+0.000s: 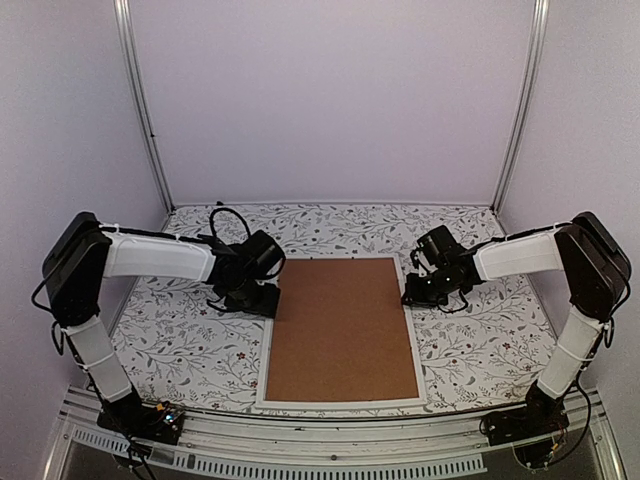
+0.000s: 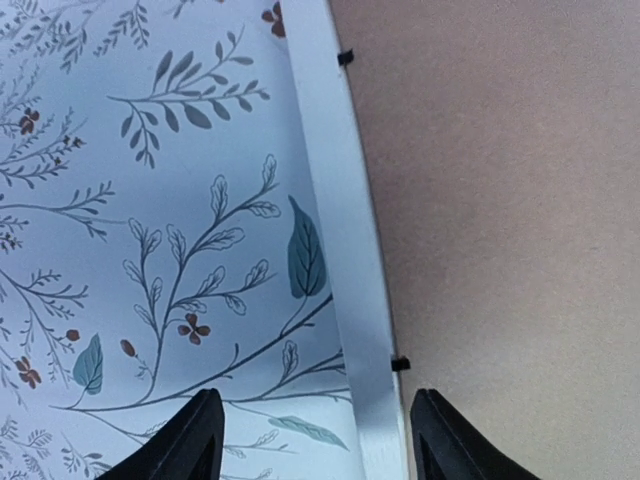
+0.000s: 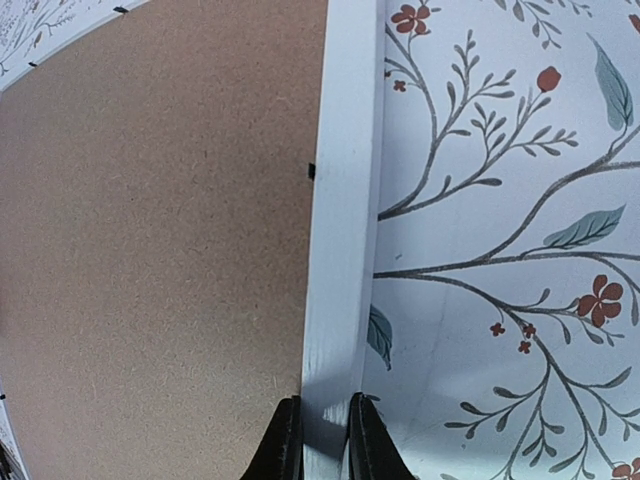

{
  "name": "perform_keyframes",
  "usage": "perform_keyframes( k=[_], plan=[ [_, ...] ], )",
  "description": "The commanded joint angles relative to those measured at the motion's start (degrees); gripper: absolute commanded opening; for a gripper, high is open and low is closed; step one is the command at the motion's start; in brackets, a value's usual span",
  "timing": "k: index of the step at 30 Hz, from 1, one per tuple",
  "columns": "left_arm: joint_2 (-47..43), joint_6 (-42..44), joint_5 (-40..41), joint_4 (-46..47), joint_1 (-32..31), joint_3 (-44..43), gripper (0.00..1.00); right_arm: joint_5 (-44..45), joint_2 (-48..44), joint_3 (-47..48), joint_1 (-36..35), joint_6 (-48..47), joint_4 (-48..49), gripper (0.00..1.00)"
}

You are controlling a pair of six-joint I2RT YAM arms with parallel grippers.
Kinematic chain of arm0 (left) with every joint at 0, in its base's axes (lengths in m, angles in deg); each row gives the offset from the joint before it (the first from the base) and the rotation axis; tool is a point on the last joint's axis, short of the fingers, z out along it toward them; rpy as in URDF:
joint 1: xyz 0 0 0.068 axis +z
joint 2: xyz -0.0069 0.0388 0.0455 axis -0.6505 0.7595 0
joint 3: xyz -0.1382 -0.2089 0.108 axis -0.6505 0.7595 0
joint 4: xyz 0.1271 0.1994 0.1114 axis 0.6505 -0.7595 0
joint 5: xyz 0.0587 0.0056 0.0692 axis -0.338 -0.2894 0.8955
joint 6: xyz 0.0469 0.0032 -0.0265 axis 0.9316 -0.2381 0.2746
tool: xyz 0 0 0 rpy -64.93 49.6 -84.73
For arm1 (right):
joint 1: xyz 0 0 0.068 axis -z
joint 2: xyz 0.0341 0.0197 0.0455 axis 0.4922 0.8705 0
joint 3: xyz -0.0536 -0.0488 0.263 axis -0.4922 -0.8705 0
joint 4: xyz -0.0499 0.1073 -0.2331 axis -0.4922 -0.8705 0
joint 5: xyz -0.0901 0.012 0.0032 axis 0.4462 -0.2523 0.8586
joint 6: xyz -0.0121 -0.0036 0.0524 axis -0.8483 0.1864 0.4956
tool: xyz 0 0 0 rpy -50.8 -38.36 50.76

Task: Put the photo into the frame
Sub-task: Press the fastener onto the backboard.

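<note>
Inspecting the patterned table [image 1: 170, 345], we find the white frame [image 1: 340, 403] lying flat, back up, at centre, with a brown backing board [image 1: 342, 325] filling it. The right gripper [image 3: 322, 425] is clamped on the frame's right rail. The left gripper [image 2: 315, 425] stands apart, straddling the left rail.

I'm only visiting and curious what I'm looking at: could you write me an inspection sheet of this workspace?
Surface: floral-patterned tablecloth, flat.
Job's things: white rectangular picture frame lying flat, brown fibreboard backing board inside it; photo not seen.
Clutter: nothing seen.
Tools: left tool open, over the frame's left edge; right tool shut on its right edge.
Cables: black cable looping above left wrist.
Surroundings: plain pale walls, metal corner rails.
</note>
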Motion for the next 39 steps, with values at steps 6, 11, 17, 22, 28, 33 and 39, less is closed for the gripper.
perform_keyframes(
  k=[6,11,17,22,28,33,39],
  plan=[
    [-11.08,-1.51,-5.7,0.92,0.06,4.54,0.66,-2.46,0.11,-1.37,-0.86,0.51,-1.17,0.11],
    [-15.67,-4.13,-8.25,0.7,-1.05,10.07,0.66,-2.26,-0.18,-1.37,-0.86,0.6,-1.27,0.11],
    [-20.49,-7.22,-10.13,0.76,-3.23,15.97,0.67,-2.35,-0.29,-1.63,-0.86,0.57,-1.09,0.11],
    [-20.51,-8.14,-10.33,1.54,-4.59,17.87,0.67,-2.22,-0.46,-1.74,-0.88,0.6,-1.0,0.11],
    [-17.56,-9.07,-9.54,1.8,-6.81,17.63,0.67,-2.35,-0.63,-1.8,-0.86,0.6,-1.11,0.11],
    [-15.24,-9.16,-8.41,1.42,-7.41,16.85,0.67,-2.31,-0.7,-1.72,-0.86,0.47,-1.17,0.11],
    [-13.66,-9.41,-7.0,0.74,-7.41,16.5,0.67,-2.35,-0.73,-1.86,-0.87,0.34,-1.18,0.11]
  ],
)
